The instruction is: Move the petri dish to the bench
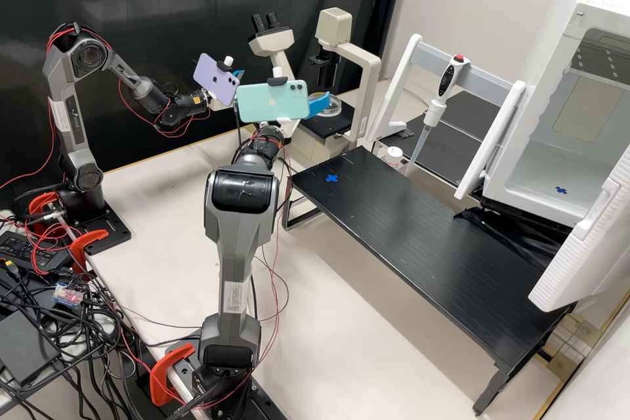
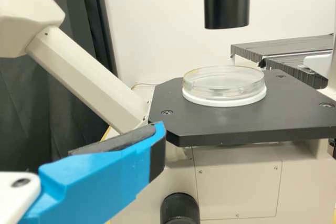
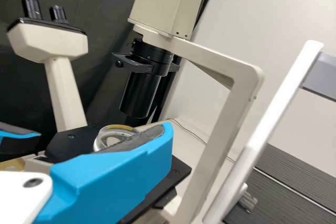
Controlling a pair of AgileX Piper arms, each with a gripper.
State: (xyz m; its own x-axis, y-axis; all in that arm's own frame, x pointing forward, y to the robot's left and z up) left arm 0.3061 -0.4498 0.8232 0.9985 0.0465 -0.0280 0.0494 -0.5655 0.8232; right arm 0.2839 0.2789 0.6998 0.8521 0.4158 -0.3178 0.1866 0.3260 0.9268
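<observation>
On the microscope's black stage (image 2: pixel 241 119) lies the clear petri dish (image 2: pixel 224 85) with a white base; the high view has the petri dish (image 1: pixel 333 105) partly behind my right gripper (image 1: pixel 318 105). My left gripper (image 1: pixel 239 73) is left of the stage, behind the phones. In the left wrist view my left gripper (image 2: pixel 105 182) is apart from the petri dish. The right wrist view has my right gripper (image 3: pixel 115 171) in front of the petri dish (image 3: pixel 113 136), covering part of it; whether they touch I cannot tell. The black raised bench (image 1: pixel 420 230) carries a blue cross.
The microscope's lamp column (image 3: pixel 140 90) hangs above the stage, with its arm (image 3: pixel 226 119) at the side and eyepieces (image 1: pixel 266 23) behind. A pipette (image 1: pixel 436 102) on a white rack stands behind the black bench. At the right is an open white chamber (image 1: pixel 551 164).
</observation>
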